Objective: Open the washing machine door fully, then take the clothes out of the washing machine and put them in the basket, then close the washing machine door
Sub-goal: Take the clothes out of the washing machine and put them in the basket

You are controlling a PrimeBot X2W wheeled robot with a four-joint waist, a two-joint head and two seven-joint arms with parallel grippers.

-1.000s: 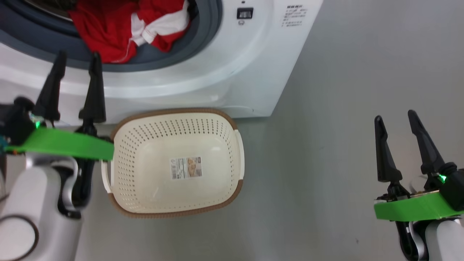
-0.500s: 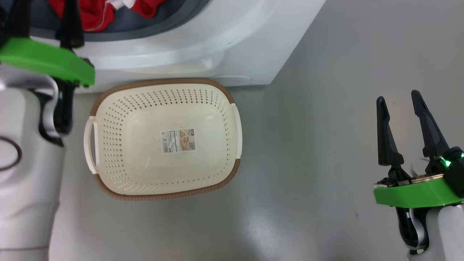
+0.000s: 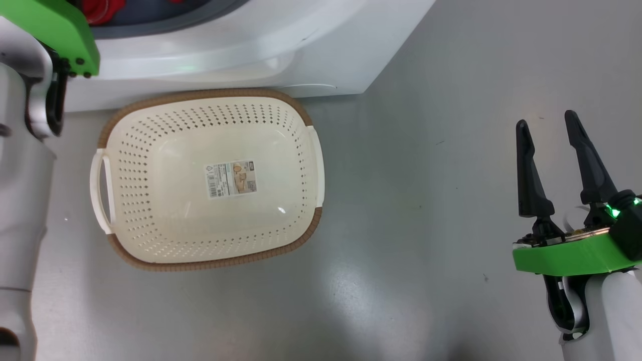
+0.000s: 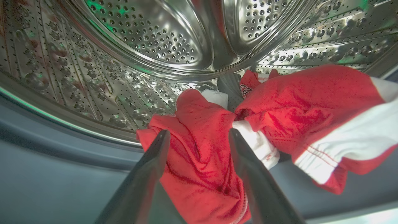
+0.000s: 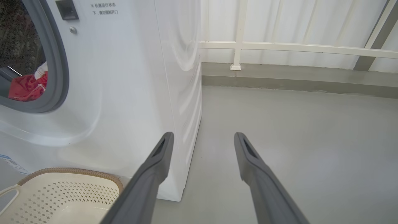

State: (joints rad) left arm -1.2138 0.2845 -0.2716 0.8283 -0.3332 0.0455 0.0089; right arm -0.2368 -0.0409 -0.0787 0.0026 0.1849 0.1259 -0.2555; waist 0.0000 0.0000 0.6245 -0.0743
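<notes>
My left gripper [image 4: 199, 134] gapes wide in the washing machine [image 4: 155, 37]; the clothes [image 4: 304, 105] bunch between its 2 fingers, ungripped.

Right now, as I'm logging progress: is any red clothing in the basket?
No, the basket shows just its sticker on a bare bottom, while the clothes lie inside the washing machine.

Quick headcount: one washing machine [image 5: 124, 93], one steel drum [image 4: 155, 37] inside it, one basket [image 3: 150, 225] with two side handles [image 3: 100, 193] and one sticker [image 3: 230, 178] on its bottom. Two grippers, left gripper [image 4: 199, 132] and right gripper [image 3: 546, 119] — two dark fingers [image 3: 526, 175] each. The clothes [image 4: 311, 105]: two red bunches — can't tell how many actual garments.
</notes>
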